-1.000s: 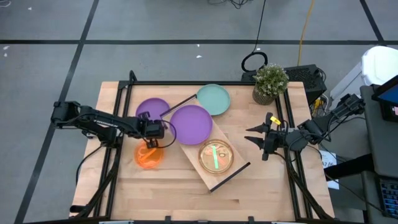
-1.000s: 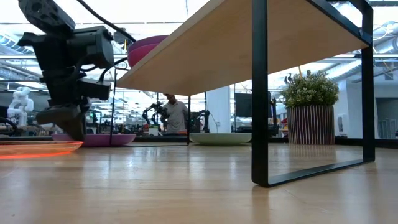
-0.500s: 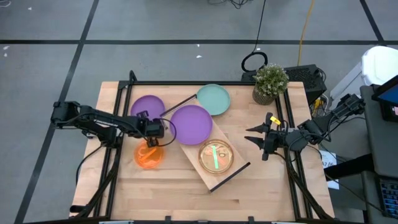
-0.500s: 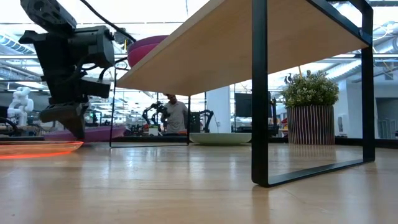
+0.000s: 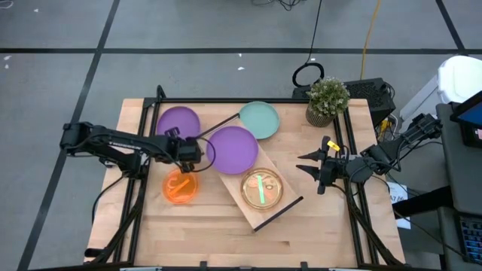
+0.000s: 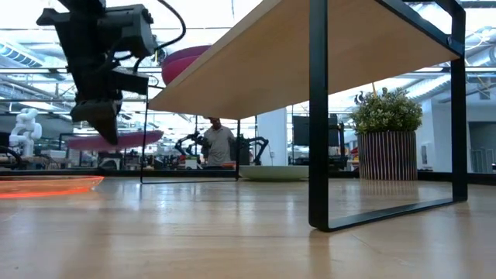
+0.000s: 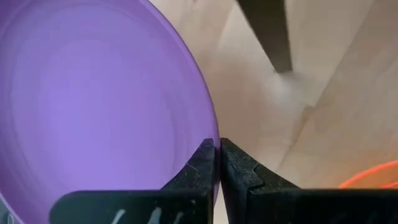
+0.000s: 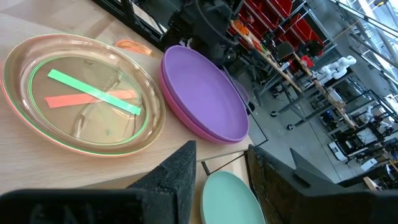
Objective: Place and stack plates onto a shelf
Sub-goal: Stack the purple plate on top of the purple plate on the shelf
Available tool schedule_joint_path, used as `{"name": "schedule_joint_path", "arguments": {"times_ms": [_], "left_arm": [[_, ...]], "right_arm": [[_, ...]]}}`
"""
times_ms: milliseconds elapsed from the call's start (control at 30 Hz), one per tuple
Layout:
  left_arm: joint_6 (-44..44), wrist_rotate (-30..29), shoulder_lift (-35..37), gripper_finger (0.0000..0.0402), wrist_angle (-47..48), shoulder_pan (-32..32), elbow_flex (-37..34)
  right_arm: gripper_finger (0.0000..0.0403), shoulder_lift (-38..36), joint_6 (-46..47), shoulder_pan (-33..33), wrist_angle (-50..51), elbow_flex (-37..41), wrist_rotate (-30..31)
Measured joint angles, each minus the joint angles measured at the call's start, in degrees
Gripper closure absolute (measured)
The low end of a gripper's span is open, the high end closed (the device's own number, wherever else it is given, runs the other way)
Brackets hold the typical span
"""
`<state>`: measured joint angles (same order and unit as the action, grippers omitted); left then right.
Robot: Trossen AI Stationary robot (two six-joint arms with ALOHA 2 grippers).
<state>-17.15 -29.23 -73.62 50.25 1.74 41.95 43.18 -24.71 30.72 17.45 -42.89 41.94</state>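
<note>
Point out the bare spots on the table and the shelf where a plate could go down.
The near strip of table, in front of the orange plate and the shelf, is bare. On the shelf, only the edge beside the clear plates is free. It is crowded around the purple stack, teal plate and the purple plate that the left claw holds.

In the left wrist view the purple plate (image 7: 99,106) runs off the picture's edge, so its full outline is hidden, and the orange plate (image 7: 373,176) shows only as a sliver of rim. The dark frame leg (image 7: 267,31) there is blurred. In the low view the shelf (image 6: 310,54) is seen from beneath, hiding what lies on top except the edges of two stacked magenta plates. The person (image 6: 218,143) in the room behind is too small to make out.
</note>
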Motion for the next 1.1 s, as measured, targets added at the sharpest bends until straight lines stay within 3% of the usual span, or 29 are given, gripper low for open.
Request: {"name": "schedule_joint_path", "arguments": {"times_ms": [467,833,1100], "left_arm": [[-2.89,-5.75,6.54,0.0392,11.6,0.02,6.67],[4.88,-6.23,6.95,0.0392,21.42,0.01,21.21],[17.85,-2.69,4.86,0.0392,21.7,0.0,31.47]], "right_arm": [[0.0275,0.02,0.07,0.0,0.55,-0.02,0.02],[0.0275,0.02,0.17,0.0,0.44,-0.02,0.02],[0.0275,0.02,0.18,0.0,0.44,-0.04,0.02]]}}
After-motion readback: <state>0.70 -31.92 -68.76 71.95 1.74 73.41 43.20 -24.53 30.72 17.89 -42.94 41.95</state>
